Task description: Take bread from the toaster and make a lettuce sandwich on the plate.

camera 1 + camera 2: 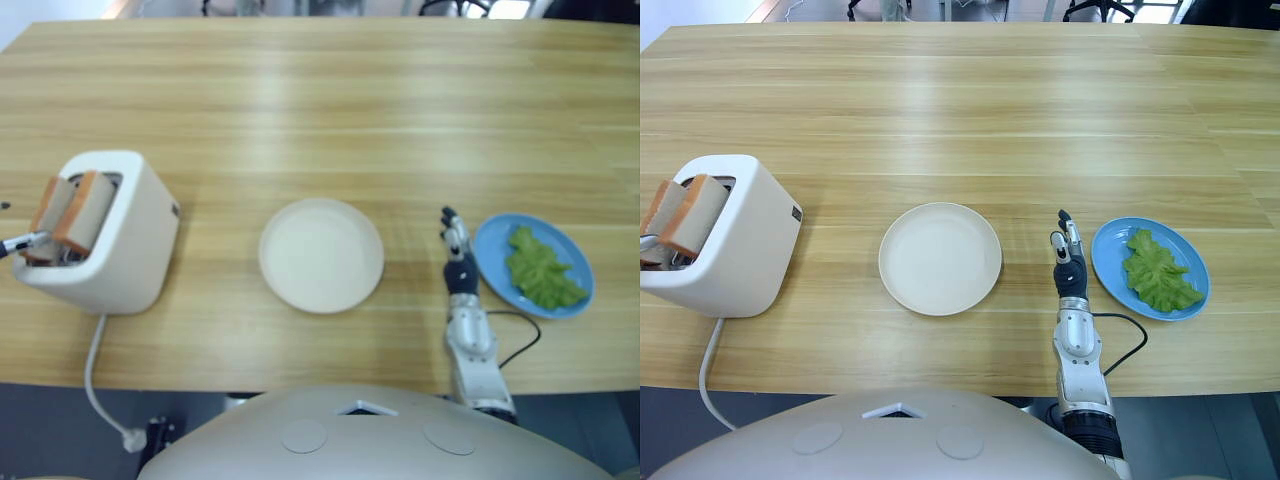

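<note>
Btwn plate (pixel 940 215) & blue dish (pixel 1104 268): right hand (pixel 1069 258) released, fingers (pixel 1067 237) straight, holding nothing.

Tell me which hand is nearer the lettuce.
Right. The right hand lies beside the blue plate of lettuce; the left hand is far off at the toaster.

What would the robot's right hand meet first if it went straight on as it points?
Likely nothing: the right hand points away over bare wooden table, between the round cream plate and the blue plate holding green lettuce, touching neither. Its height is unclear.
</note>
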